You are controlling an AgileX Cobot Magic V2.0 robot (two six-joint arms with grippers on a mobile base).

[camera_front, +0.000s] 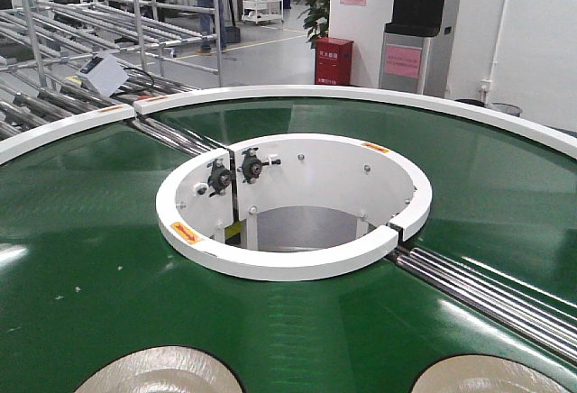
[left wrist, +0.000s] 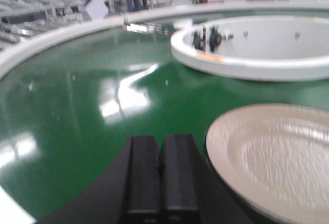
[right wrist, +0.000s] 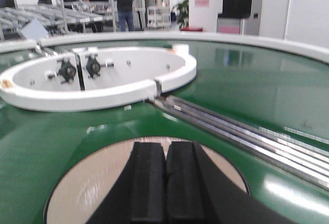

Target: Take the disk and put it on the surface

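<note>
Front view: two pale disks lie on the green belt (camera_front: 72,258) at the near edge, the left disk (camera_front: 158,370) and the right disk (camera_front: 491,377), both cut off by the frame. The white ring (camera_front: 293,258) sits mid-belt. Neither of my pincers shows here, nor does the dark worktop where a disk must go.

Left wrist view: my left pincer (left wrist: 160,183) has its pads pressed together and holds nothing. It hangs over bare belt. A disk, the left one I judge, lies just beside it on the right, not touching.

Right wrist view: my right pincer (right wrist: 165,183) is likewise pressed together and empty. It hangs directly over the right disk; it does not touch it.

The grab is not yet made, and I judge the right arm better placed. I would spread the pads first, then shift out to the rim, since a flat face gives nothing to pinch. Take the edge squarely and lift level, or the disk may slip.
</note>
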